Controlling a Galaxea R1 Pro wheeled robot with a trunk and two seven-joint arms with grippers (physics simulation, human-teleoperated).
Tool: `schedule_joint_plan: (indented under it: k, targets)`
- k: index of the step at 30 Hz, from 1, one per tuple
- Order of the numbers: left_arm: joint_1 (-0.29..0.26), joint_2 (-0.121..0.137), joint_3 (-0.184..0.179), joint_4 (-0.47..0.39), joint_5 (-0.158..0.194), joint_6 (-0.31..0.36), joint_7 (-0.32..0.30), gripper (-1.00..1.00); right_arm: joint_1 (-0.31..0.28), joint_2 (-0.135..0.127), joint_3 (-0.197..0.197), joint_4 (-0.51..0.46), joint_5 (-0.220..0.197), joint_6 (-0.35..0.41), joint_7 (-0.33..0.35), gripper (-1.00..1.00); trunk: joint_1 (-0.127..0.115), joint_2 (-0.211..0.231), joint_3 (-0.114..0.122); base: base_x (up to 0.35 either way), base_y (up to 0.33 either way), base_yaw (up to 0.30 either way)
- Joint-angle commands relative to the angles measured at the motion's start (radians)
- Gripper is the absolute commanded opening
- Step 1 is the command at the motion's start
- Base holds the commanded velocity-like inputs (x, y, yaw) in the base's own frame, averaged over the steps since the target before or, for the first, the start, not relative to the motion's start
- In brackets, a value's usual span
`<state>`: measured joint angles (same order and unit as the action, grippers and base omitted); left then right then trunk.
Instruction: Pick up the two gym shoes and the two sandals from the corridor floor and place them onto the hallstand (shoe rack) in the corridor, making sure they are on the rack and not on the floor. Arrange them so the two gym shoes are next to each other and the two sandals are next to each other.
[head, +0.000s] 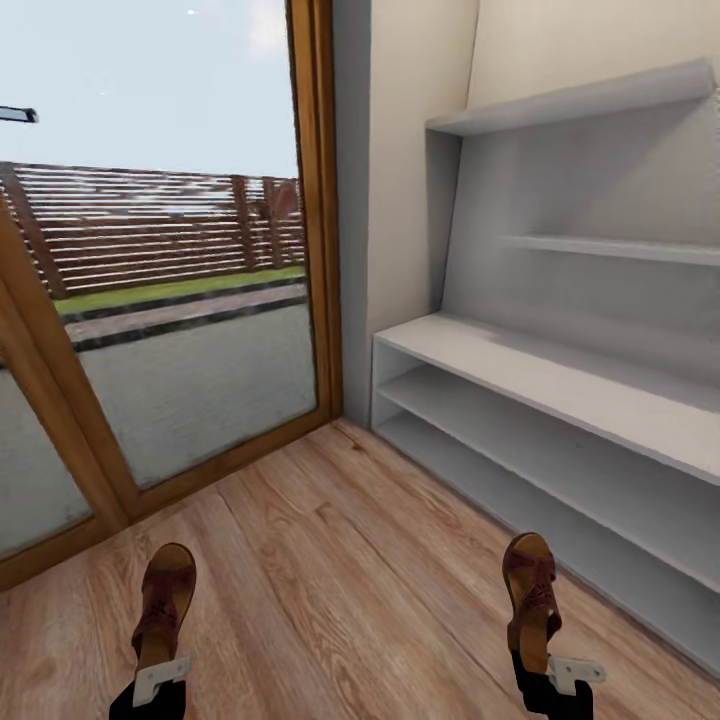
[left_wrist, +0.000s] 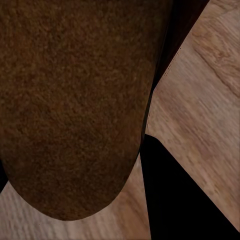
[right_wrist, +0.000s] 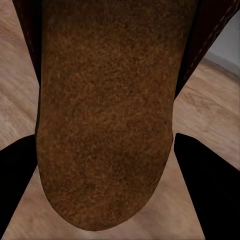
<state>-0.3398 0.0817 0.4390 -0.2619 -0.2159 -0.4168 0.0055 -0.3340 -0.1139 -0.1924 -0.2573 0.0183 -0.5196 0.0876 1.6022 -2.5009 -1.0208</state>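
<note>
Your left gripper (head: 150, 680) holds one brown sandal (head: 165, 600) and your right gripper (head: 548, 672) holds the other sandal (head: 530, 600), both lifted above the wood floor (head: 340, 580) just in front of the grey hallstand (head: 560, 390), with the left one farther from it.

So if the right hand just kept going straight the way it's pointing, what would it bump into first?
Probably the hallstand: the right hand, gripping a sandal, points toward its lower shelves, with bare floor between. Depth is hard to judge.
</note>
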Motion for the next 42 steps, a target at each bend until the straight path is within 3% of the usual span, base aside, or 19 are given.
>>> schedule_joint_plan:
  k: [1,12,42]
  targets:
    - [-0.001,0.000,0.007,0.001,-0.014,-0.003,0.001,-1.00,-0.001,0.000,-0.009,0.001,0.002,-0.003,0.009,-1.00,0.000,0.000,0.000,0.176,0.296,-0.234]
    - [-0.001,0.000,0.007,0.001,-0.014,-0.003,0.001,-1.00,-0.001,0.000,-0.009,0.001,0.002,-0.003,0.009,-1.00,0.000,0.000,0.007,0.142,0.249,-0.234]
    - [-0.001,0.001,0.006,0.003,-0.013,-0.003,-0.009,-1.00,0.000,0.000,-0.009,0.001,0.001,-0.002,0.009,-1.00,0.000,0.000,0.027,0.003,0.005,-0.235]
